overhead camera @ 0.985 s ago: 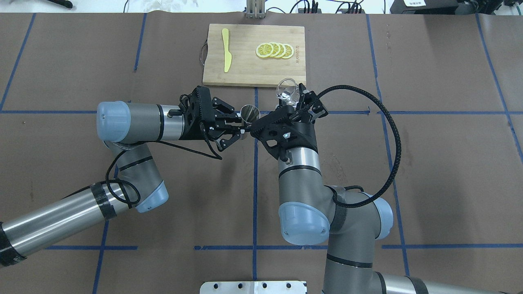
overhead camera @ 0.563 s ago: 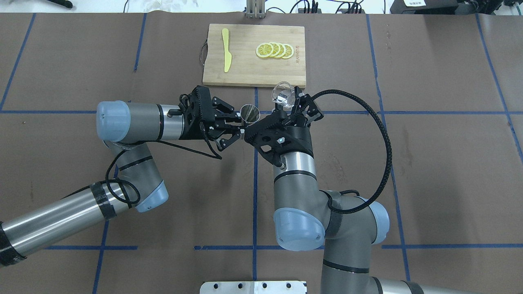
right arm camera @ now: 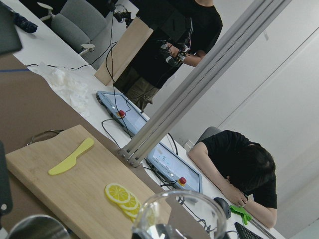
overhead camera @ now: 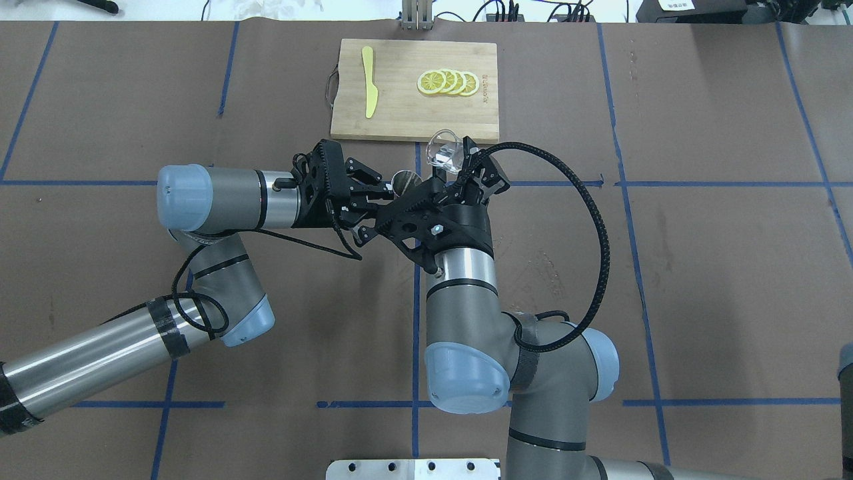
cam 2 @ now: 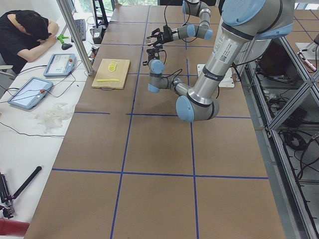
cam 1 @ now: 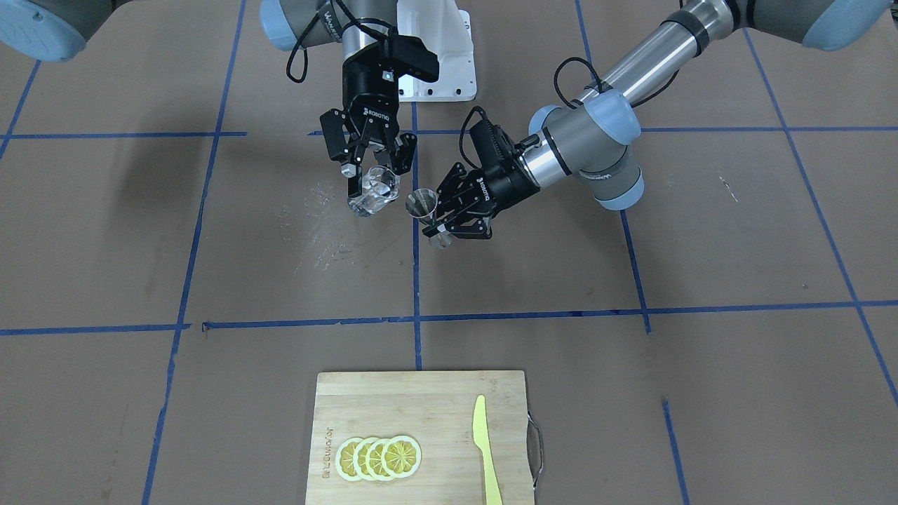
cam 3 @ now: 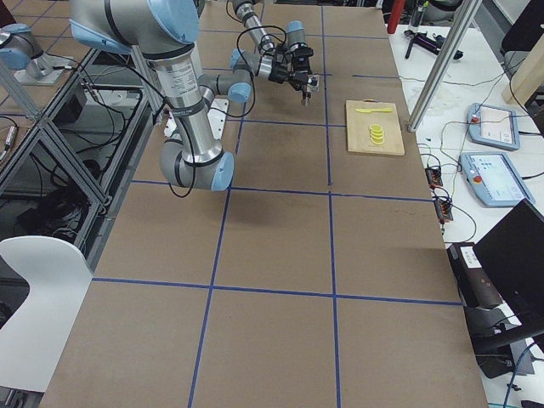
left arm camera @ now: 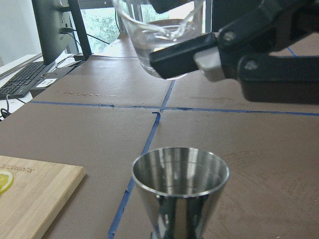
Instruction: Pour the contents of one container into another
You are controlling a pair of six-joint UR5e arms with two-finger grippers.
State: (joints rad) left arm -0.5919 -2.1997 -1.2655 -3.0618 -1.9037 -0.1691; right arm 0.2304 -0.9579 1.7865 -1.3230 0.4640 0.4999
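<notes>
The clear glass cup [overhead camera: 445, 150] hangs tilted above the table, with my right gripper [overhead camera: 460, 168] shut on its sides. The silver jigger [overhead camera: 403, 179] stands upright in the air just to its left, and my left gripper [overhead camera: 390, 199] is shut on its narrow waist. In the front-facing view the glass cup [cam 1: 372, 193] sits close beside the jigger [cam 1: 423, 205], slightly higher. The left wrist view shows the jigger's open mouth [left arm camera: 179, 172] below and in front of the glass cup [left arm camera: 159, 35], the two apart. Part of the jigger is hidden in the overhead view by the right wrist.
A wooden cutting board [overhead camera: 400, 113] lies at the far middle of the table with lemon slices [overhead camera: 448, 82] and a yellow knife [overhead camera: 368, 80] on it. Faint wet marks [cam 1: 316, 210] show on the brown table cover. An operator [cam 2: 27, 35] sits beyond the table's far edge.
My right arm has carried the tilted glass cup leftward, closer to the jigger. The left arm and jigger have stayed still.
</notes>
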